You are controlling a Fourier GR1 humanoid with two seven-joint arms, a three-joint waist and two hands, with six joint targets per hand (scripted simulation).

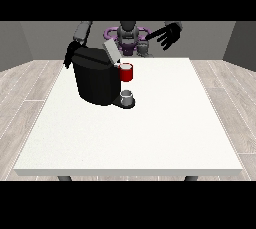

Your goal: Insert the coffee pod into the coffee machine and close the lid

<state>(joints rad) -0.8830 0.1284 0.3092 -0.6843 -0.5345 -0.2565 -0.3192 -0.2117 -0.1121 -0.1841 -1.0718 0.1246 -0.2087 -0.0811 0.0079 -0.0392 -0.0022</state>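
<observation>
- The hand at the view's left (pixel 68 58) hangs at the far left corner of the coffee machine (pixel 96 80); whether its fingers are spread or curled cannot be told.
- The lid (pixel 111 51) stands raised and tilted at the machine's top right, beside a red thing at the machine (pixel 127 72).
- A grey cup sits on the machine's base, near side.
- The hand at the view's right (pixel 169 35) hovers spread, holding nothing, far right; judged farther from the lid.

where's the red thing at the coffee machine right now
In the front view the red thing sits a little above the centre, against the right side of the black coffee machine, just above a small grey thing.
</observation>
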